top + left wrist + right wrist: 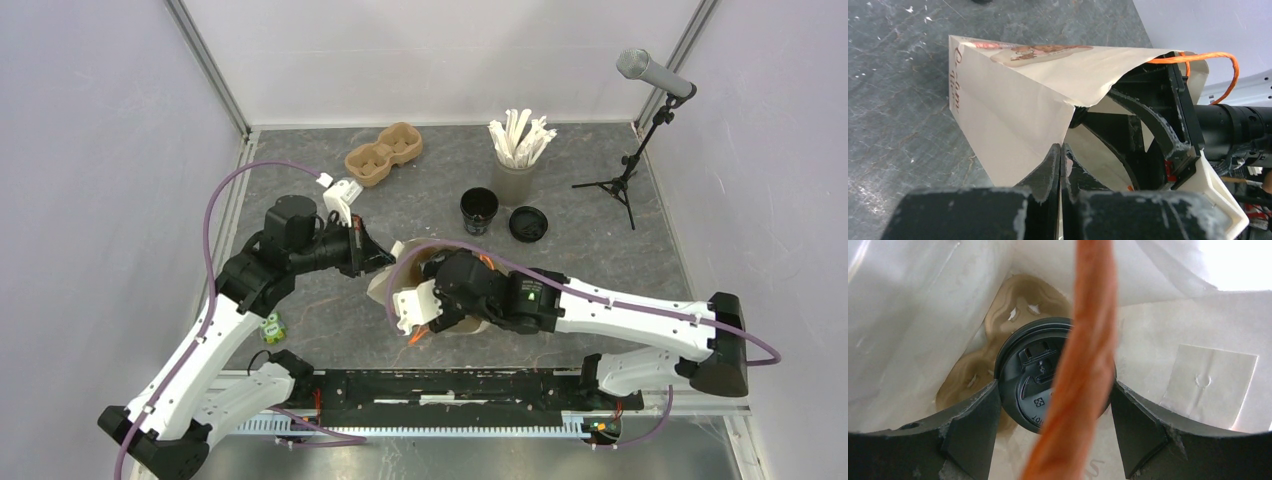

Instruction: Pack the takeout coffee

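Note:
A cream paper bag (405,252) stands upright mid-table. My left gripper (1062,146) is shut on the bag's (1013,120) mouth edge and holds it up. My right gripper (1054,390) reaches deep inside the bag, its fingertips hidden in the top view. There the takeout coffee (1023,375), a black cup with a black lid, is held above a brown pulp carrier (1013,305). The right fingers (973,415) press against both sides of the lid. An orange bag handle (1088,340) crosses in front of the lid.
An open black cup (479,210) and a loose black lid (527,224) stand behind the bag. Further back are an empty brown carrier (383,153), a grey cup of white sticks (515,150) and a microphone tripod (625,180). A small green item (272,326) lies near the left arm.

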